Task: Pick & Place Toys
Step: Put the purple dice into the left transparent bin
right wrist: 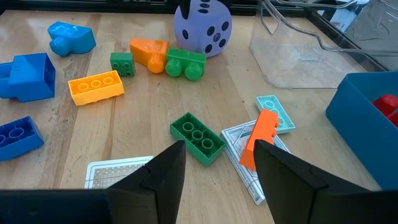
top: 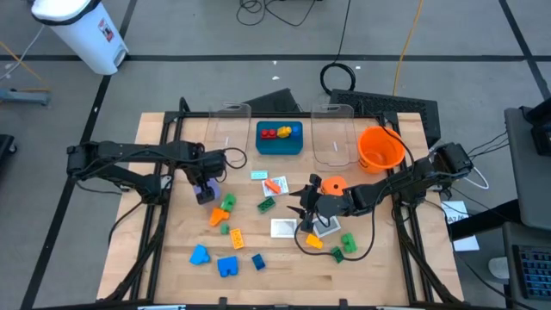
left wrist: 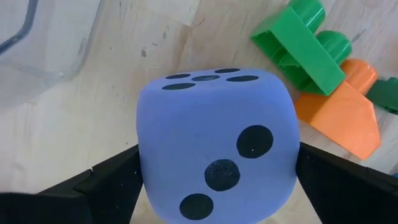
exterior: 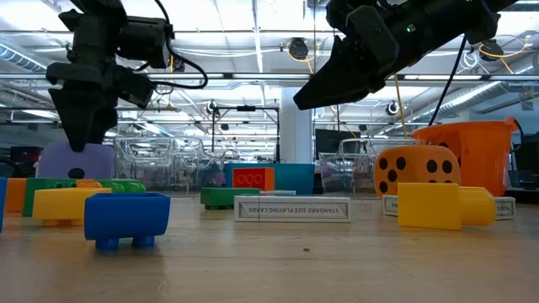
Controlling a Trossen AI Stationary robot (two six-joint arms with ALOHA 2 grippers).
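My left gripper [top: 203,186] points down at the table's left centre, closing on the purple dotted die [left wrist: 214,143], which also shows in the low view [exterior: 76,160]. A green brick [left wrist: 305,46] and an orange brick [left wrist: 345,118] lie beside the die. My right gripper [right wrist: 217,168] is open and empty, hovering above the table's middle [top: 303,207]. Below it are a green brick [right wrist: 198,138], an orange brick [right wrist: 261,137] and white picture cards [right wrist: 249,155]. An orange die [exterior: 417,172] rests on the table behind a yellow brick [exterior: 442,206]. My left gripper is closing on the purple die from two opposite side faces [left wrist: 146,162], one finger [left wrist: 112,180] at each. The fingers come from above, pointing down. The die sits upright between them. Bricks hide its underside in the low view, so I cannot tell whether it is off the table.
A teal tray [top: 280,148] holding a few toys stands at the back centre between two clear bins [top: 231,129] [top: 334,138]. An orange bowl [top: 380,148] is at the back right. Blue bricks [top: 225,265] and a yellow brick [top: 234,239] lie toward the near edge.
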